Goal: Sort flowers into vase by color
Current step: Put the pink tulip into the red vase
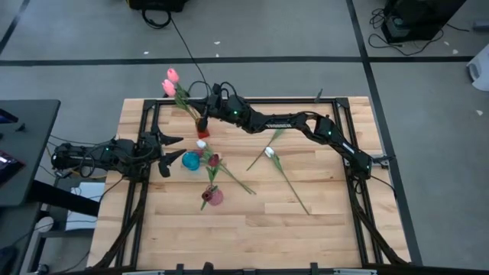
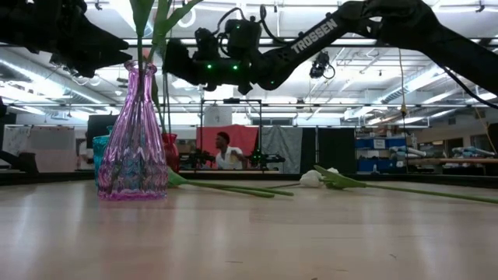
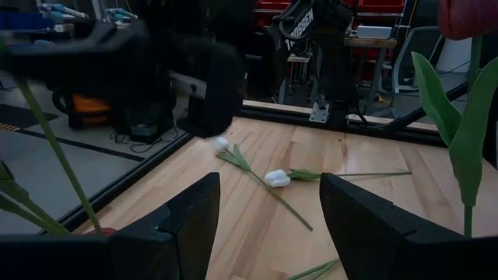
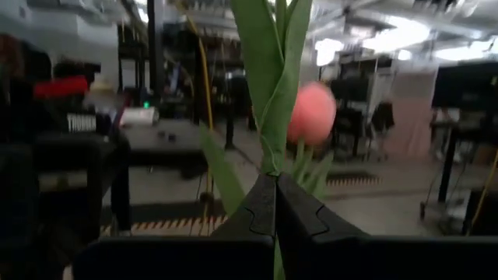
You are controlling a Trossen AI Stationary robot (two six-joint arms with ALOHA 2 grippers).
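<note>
Two pink tulips (image 1: 170, 81) stand in a small red vase (image 1: 202, 124) near the table's far edge. My right gripper (image 1: 195, 105) is above that vase, shut on a green stem. A white tulip (image 1: 201, 143) lies beside the teal vase (image 1: 190, 160), and a dark red tulip (image 1: 214, 160) stands in the purple vase (image 1: 215, 196). Two more white tulips (image 3: 276, 179) lie flat on the table. My left gripper (image 1: 173, 151) hovers open at the table's left, beside the teal vase, holding nothing. My right gripper (image 4: 276, 194) pinches a pink tulip's green stem and leaves (image 4: 274, 148) between its two shut fingers, below the pink head (image 4: 311, 113). The stem rises upright past the fingertips. Its lower end is hidden by the gripper.
Two loose white tulips (image 1: 269, 152) lie mid-table with long stems reaching, one toward the near right (image 1: 294, 191), the other toward the near left. The three vases cluster left of centre. A black frame (image 1: 336, 103) runs around the table. Bare wood lies along the near side (image 1: 267, 237).
</note>
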